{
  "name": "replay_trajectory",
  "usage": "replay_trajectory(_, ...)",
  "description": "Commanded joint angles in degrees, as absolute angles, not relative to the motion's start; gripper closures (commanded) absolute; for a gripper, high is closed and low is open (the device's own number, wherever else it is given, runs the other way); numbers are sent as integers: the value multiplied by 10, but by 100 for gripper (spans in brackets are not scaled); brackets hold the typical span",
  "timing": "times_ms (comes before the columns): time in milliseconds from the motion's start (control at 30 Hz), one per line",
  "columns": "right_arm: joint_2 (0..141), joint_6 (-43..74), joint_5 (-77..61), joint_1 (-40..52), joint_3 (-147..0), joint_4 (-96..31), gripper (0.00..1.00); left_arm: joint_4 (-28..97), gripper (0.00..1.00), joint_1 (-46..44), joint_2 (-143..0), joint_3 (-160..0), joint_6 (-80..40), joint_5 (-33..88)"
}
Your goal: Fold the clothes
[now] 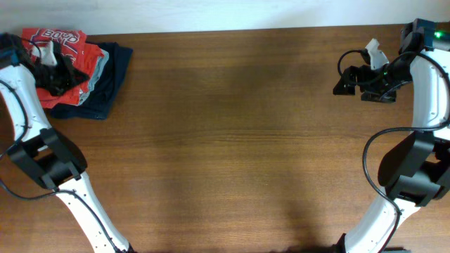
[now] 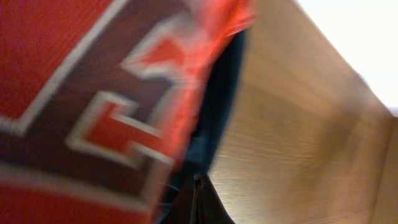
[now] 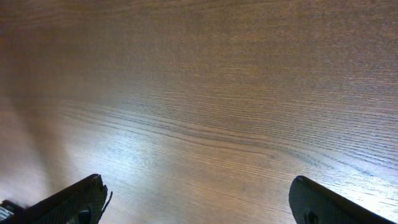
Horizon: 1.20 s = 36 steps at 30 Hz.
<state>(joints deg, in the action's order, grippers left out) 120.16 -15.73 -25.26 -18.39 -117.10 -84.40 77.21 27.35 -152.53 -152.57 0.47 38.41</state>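
Observation:
A pile of clothes lies at the table's far left corner: a red garment with white lettering on top of a dark blue one. My left gripper is over the pile. In the left wrist view its fingers are pressed together, tips against the edge of the dark blue cloth, with the red garment blurred and filling the left. I see no cloth between the fingers. My right gripper hovers at the far right, open and empty above bare wood.
The wooden table runs from the pile to the right arm. A white wall runs along the far edge. Both arm bases stand at the near edge.

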Motion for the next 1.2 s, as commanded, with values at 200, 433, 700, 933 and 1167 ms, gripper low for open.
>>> replay_trajectory(200,1194,-165,-248,-184,-1173,-844,1,787,100,279,-1557,-1526,58,428)
replay_trajectory(433,1194,-165,-248,-184,-1173,-844,1,807,99,277,-1552,-1579,16,517)
replay_trajectory(700,1194,-165,-248,-184,-1173,-844,2,884,99,233,-1516,-1797,-44,464)
replay_trajectory(933,1194,-165,-248,-184,-1173,-844,1,855,99,151,-1465,-1798,-98,326)
replay_trajectory(1167,1194,-165,-248,-184,-1173,-844,1,861,75,95,-1466,-1792,-98,284)
